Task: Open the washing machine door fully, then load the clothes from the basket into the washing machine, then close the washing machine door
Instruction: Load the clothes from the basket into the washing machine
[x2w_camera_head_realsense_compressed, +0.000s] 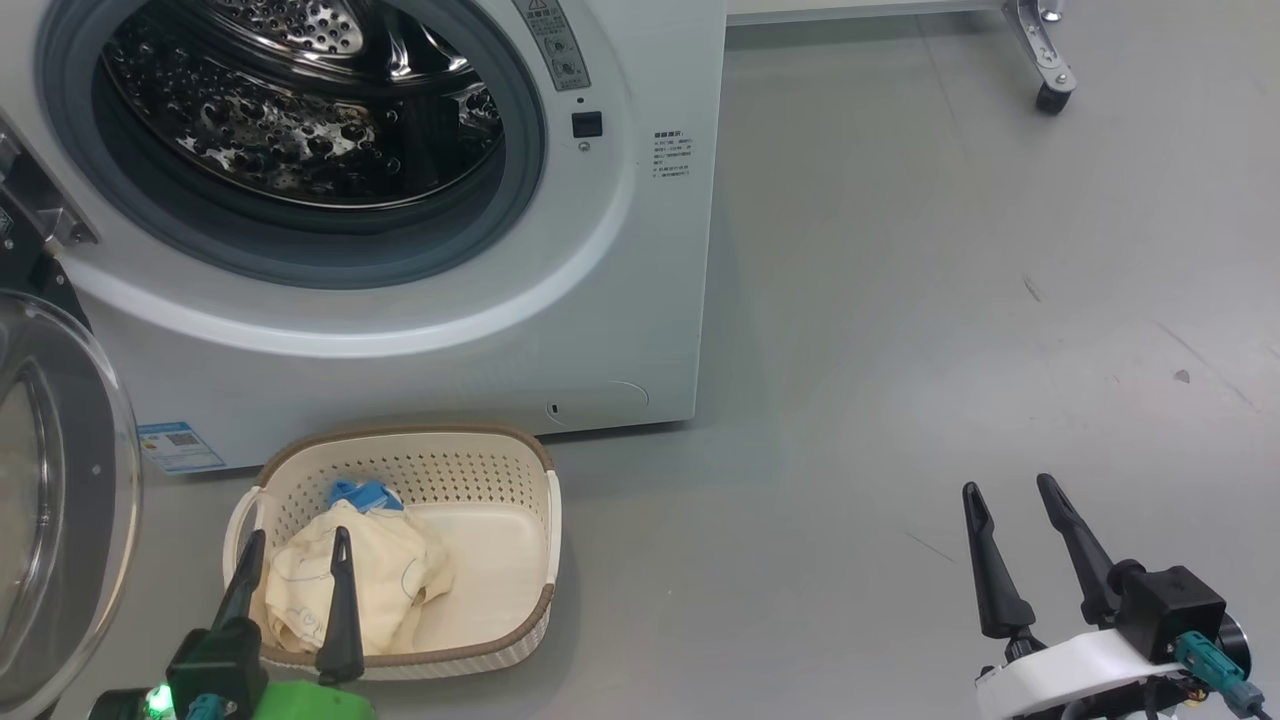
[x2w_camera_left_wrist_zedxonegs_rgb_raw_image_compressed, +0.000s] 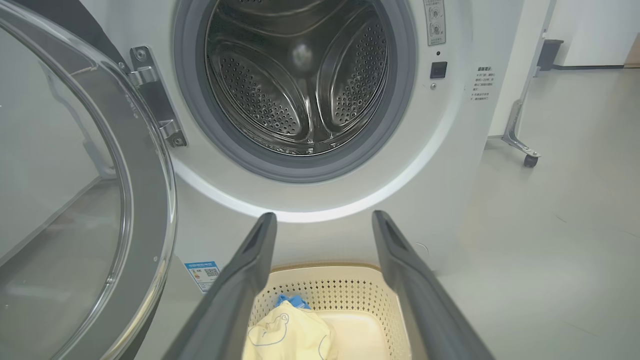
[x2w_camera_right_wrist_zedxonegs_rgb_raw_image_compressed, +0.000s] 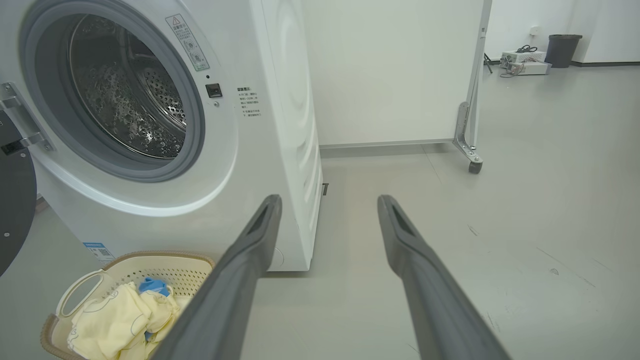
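Above the grey floor (x2w_camera_head_realsense_compressed: 900, 300) the washing machine door (x2w_camera_head_realsense_compressed: 70, 480) hangs open. The clothes (x2w_camera_head_realsense_compressed: 350, 580) lie in the basket (x2w_camera_head_realsense_compressed: 470, 480); left hand (x2w_camera_head_realsense_compressed: 300, 533) and right hand (x2w_camera_head_realsense_compressed: 1008, 484) gape empty.

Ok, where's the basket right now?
The basket sits on the floor at the head view's lower left, in front of the washing machine, with the clothes inside and the open left gripper near it.

This looks like a lab or test room: the washing machine (x2w_camera_right_wrist_zedxonegs_rgb_raw_image_compressed: 280, 125) stands free on a bare grey floor (x2w_camera_right_wrist_zedxonegs_rgb_raw_image_compressed: 550, 190). In the right wrist view a white wheeled partition (x2w_camera_right_wrist_zedxonegs_rgb_raw_image_compressed: 400, 70) stands at twelve o'clock, with a dark bin (x2w_camera_right_wrist_zedxonegs_rgb_raw_image_compressed: 562, 50) and cabled boxes (x2w_camera_right_wrist_zedxonegs_rgb_raw_image_compressed: 522, 56) at two o'clock by the far wall (x2w_camera_right_wrist_zedxonegs_rgb_raw_image_compressed: 610, 30).
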